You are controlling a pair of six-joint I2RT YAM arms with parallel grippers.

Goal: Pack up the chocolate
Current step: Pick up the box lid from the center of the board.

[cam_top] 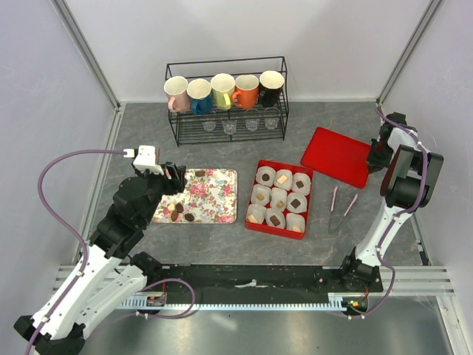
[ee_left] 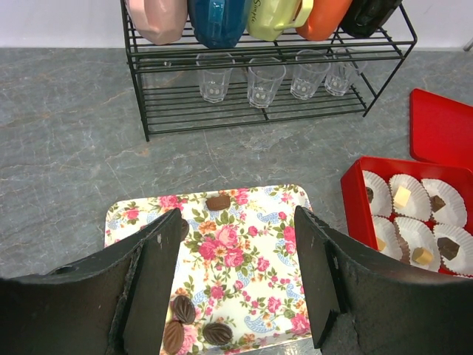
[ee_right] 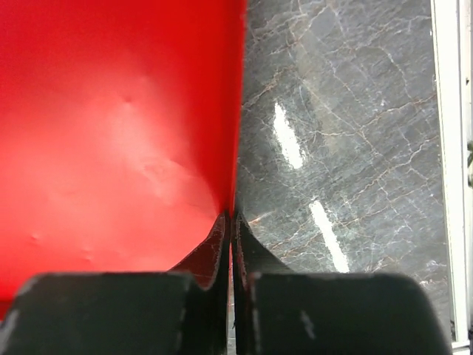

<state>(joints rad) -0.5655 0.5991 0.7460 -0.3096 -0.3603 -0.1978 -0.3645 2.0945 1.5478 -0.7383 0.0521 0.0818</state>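
Observation:
Several dark brown pieces of chocolate (cam_top: 177, 209) lie on the flowered tray (cam_top: 218, 194), three near its front left corner (ee_left: 184, 309) and one near the back edge (ee_left: 217, 202). My left gripper (cam_top: 179, 180) hangs open over the tray's left part, its fingers empty and pointing nearly level. The red box (cam_top: 284, 163) to the right holds white paper cups, most with a chocolate (cam_top: 297, 202) inside. My right gripper (cam_top: 375, 157) is shut on the right edge of the flat red lid (cam_top: 336, 155), the lid's rim (ee_right: 238, 170) pinched between its closed fingers (ee_right: 231, 218).
A black wire rack (cam_top: 225, 103) with several mugs and small glasses stands at the back. Pink tongs (cam_top: 341, 203) lie right of the red box. Grey walls close in both sides, and a metal rail runs along the near edge.

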